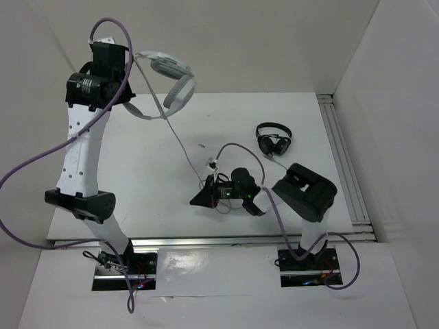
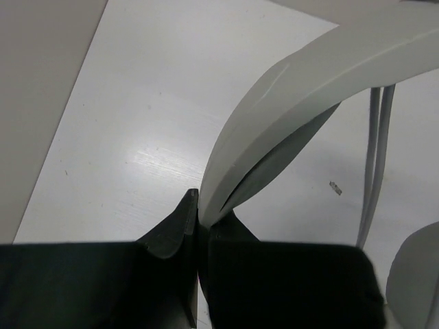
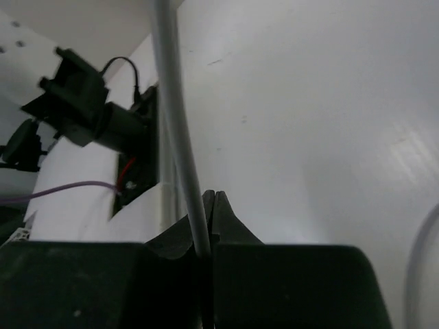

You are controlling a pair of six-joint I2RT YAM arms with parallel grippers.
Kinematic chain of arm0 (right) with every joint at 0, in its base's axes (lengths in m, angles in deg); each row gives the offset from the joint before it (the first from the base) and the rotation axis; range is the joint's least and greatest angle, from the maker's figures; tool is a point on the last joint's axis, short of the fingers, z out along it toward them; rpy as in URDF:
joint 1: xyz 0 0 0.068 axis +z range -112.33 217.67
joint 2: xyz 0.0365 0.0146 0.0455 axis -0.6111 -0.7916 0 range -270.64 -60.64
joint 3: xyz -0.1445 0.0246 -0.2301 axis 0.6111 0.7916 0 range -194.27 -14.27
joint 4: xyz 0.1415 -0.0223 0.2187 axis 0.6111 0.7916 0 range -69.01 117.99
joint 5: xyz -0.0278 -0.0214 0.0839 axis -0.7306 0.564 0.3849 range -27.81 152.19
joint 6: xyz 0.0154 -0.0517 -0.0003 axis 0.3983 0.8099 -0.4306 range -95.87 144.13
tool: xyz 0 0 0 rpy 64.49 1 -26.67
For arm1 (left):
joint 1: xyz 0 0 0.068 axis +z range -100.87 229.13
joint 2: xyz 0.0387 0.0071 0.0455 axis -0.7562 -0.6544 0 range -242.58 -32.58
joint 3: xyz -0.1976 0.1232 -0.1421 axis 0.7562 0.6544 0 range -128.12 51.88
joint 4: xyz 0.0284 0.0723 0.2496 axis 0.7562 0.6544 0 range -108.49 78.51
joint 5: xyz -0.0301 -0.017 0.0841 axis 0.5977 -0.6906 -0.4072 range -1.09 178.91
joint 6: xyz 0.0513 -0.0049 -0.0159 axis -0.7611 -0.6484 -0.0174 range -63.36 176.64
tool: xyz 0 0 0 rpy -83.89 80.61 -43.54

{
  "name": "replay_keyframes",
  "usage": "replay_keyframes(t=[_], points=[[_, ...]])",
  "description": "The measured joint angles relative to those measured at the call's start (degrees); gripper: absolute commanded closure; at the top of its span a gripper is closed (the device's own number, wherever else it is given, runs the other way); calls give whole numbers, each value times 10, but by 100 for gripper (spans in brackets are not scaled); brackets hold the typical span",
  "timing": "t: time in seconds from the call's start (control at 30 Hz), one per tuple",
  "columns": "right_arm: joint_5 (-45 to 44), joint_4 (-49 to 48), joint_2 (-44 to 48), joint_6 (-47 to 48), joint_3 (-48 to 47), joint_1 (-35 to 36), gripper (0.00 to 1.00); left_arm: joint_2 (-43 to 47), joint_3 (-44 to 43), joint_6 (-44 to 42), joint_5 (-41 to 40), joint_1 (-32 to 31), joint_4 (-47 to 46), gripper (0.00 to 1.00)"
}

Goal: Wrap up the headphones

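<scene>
Jaws of the left gripper (image 2: 199,209) are pinched on the wide, pale headband (image 2: 309,75) of the white and light-grey headphones (image 1: 173,81). The band rises from between the 2 dark fingers and arcs away toward 2 o'clock in the left wrist view. Part of a grey earcup (image 2: 415,274) shows at 4 o'clock of that view. 2 strands of thin grey cable (image 2: 374,171) hang down just beside it.

From above, the left gripper (image 1: 130,63) sits at 11 o'clock of the scene, raised over the far left corner of the white table (image 1: 151,171). The headphones hang off it toward 3 o'clock, clear of the tabletop.

The right gripper (image 3: 209,205) has its jaws pressed together on the cable (image 3: 177,123), which runs up out of the fingertips toward 12 o'clock in the right wrist view. From above, the right gripper (image 1: 204,197) sits low near the table's middle, its fingers pointing toward 9 o'clock. The cable (image 1: 180,144) slants in a nearly straight line from the headphones down toward 5 o'clock to reach it.

Smaller black headphones (image 1: 274,139) lie on the table at 2 o'clock of the right gripper, well apart from it. A purple lead (image 1: 31,161) loops beside the left arm at 9 o'clock.
</scene>
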Motion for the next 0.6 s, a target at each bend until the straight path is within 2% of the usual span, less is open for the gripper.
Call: replay_keyframes(t=[0.13,0.3,0.37,0.47,0.6], points=[[-36,49,129,40,58,39,100,-19,60,-1,-10,8,-26,100],[-148,227,372,140,49,118,100,-38,179,4,-64,-5,-46,100],[-186,299,442,176,26,145,100,-58,206,6,-71,-5,-43,100],[-257,416,489,230,-23,152,100,-79,247,5,-76,-26,-28,100],[-357,560,492,312,-95,156,100,-74,328,-3,-103,-90,-57,100]])
